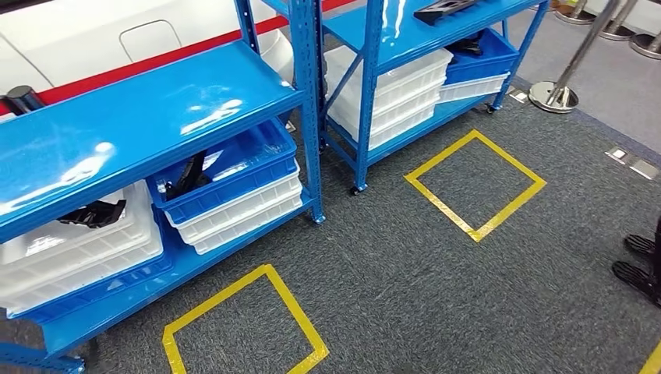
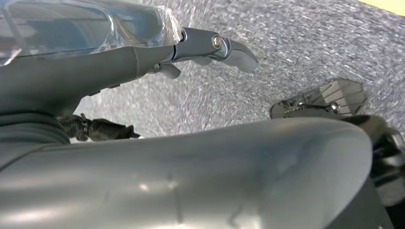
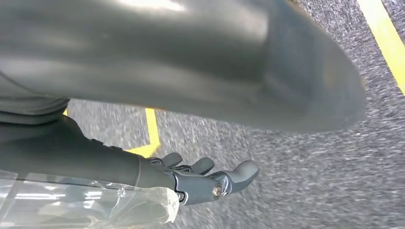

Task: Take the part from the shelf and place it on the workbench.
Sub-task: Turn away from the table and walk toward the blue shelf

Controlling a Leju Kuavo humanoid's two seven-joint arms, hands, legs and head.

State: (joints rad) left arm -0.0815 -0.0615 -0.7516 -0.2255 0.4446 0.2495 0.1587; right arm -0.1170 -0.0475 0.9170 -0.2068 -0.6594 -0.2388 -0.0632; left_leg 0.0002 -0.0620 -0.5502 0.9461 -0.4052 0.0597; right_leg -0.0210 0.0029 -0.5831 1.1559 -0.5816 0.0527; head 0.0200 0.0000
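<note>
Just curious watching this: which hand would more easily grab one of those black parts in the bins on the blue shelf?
Probably the left. The black parts lie in bins on the left shelf. Both the left hand and right hand hang empty over carpet.

**Grey hands under clear wrap**

The left hand (image 2: 210,50) is showing dark grey, smooth-moulded fingers (image 2: 239,55) with rounded tips, a small silver screw sitting at the knuckle, and crinkled clear plastic film covering its back. A black braided cable is running beneath it. The right hand (image 3: 205,181) is looking alike: matt grey fingers (image 3: 243,172), a silver screw, and the same glossy transparent wrap.
</note>
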